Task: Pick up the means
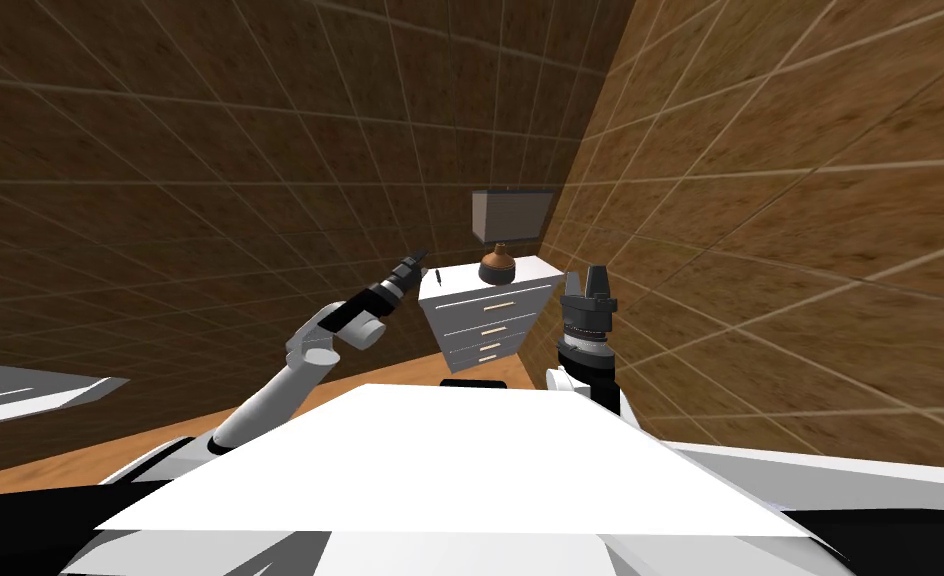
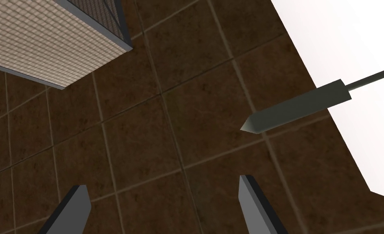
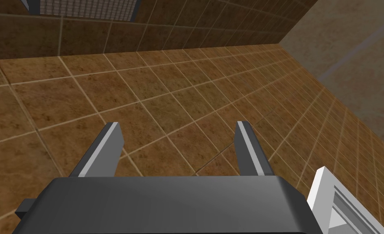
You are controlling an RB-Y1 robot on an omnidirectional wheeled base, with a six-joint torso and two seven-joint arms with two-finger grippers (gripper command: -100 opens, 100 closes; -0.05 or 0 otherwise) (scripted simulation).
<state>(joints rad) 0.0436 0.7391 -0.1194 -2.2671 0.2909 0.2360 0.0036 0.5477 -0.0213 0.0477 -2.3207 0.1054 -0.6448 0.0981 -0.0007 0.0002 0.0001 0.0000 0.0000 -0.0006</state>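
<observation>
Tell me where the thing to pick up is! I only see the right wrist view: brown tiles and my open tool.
Observer: A dark pen-like stick lies on the white dresser, near the left tool.
Operator: Is that tool holding it?
Observer: No, its fingers are open and the stick is beyond them, untouched.
Operator: Anything else up there?
Observer: A brown vase, standing apart from the stick.

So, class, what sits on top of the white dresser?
A brown vase and a thin dark pen sit on the dresser top. The spot under the vase and the insides of the shut drawers are hidden.
</observation>
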